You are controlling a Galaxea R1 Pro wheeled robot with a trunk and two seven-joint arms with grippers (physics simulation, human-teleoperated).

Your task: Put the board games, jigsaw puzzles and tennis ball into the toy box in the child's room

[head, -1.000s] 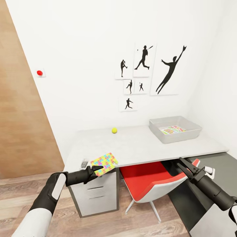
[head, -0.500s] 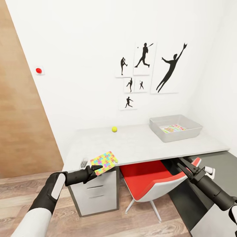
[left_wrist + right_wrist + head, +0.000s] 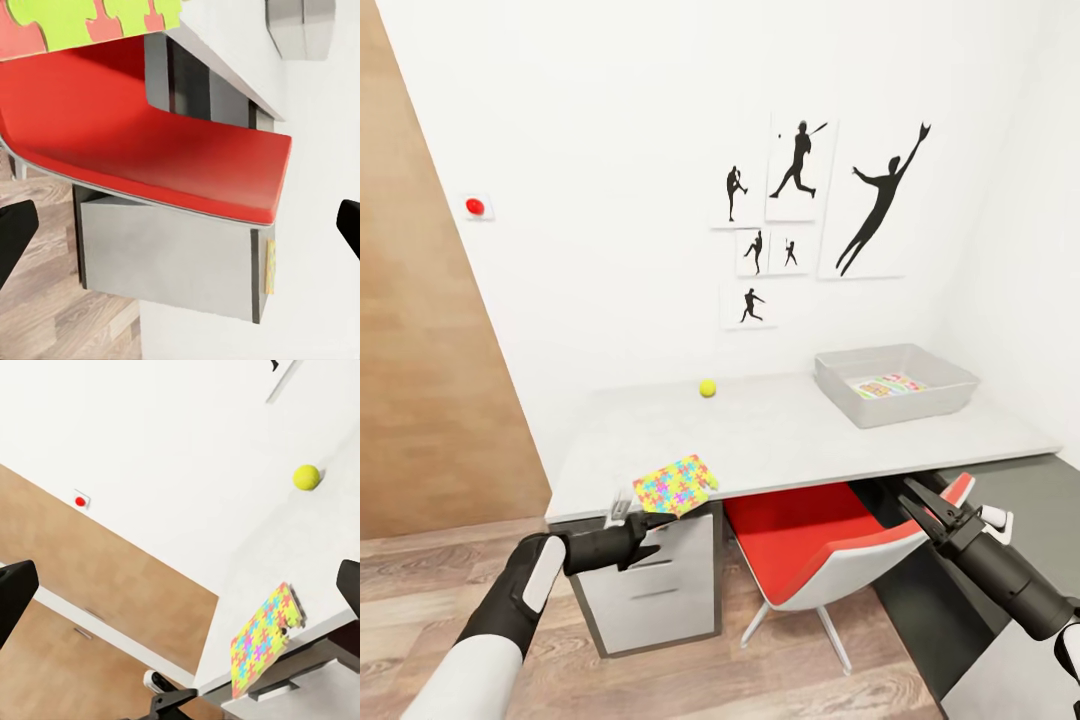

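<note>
White table point(image 3: 800, 440): one jigsaw puzzle point(image 3: 676, 485), one tennis ball point(image 3: 707, 388).

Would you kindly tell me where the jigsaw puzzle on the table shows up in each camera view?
Head view: the jigsaw puzzle lies at the table's near edge, just beyond the left claw.
Left wrist view: the puzzle's overhanging corner shows above the red chair.
Right wrist view: the puzzle sits on the table edge.
Shared landmark, in the head and right wrist views: the tennis ball.
</note>
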